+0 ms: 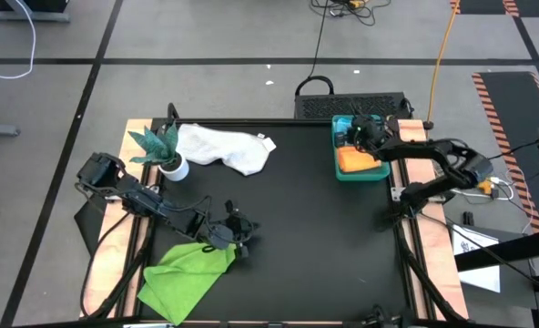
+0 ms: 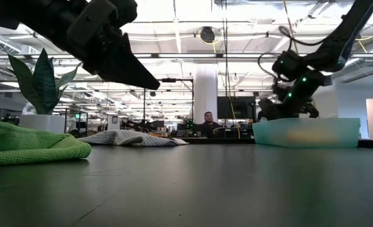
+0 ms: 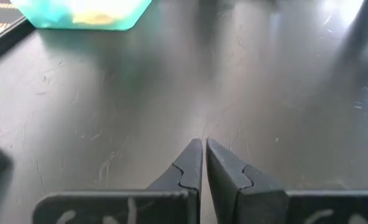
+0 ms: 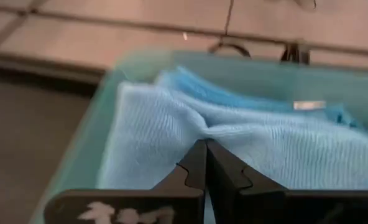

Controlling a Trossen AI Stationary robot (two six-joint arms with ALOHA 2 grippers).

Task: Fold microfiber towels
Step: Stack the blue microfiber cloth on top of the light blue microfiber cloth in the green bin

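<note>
The lime green towel (image 1: 186, 273) lies crumpled at the table's near left edge, and also shows in the low view (image 2: 29, 145). The white-grey towel (image 1: 226, 148) lies bunched at the far side. The teal tray (image 1: 361, 177) at the far right holds the orange towel (image 1: 356, 162), the pale blue towel (image 4: 159, 137) and the turquoise-blue towel (image 4: 221, 93). My left gripper (image 3: 204, 144) is shut and empty above the bare table, just right of the green towel. My right gripper (image 4: 204, 146) is in the tray, shut on the pale blue towel. My right gripper pinches a puckered fold (image 4: 202, 132) in the top of the pale blue towel between its two fingers. The fingers come from above, slanting down into the tray. The towel still lies in the tray on the other cloths, with creases drawn toward the fingertips.
A small green plant in a white pot (image 1: 167, 155) stands at the far left beside the white-grey towel. The middle of the black table (image 1: 297, 219) is bare. A person (image 2: 206, 121) sits in the room beyond the table.
</note>
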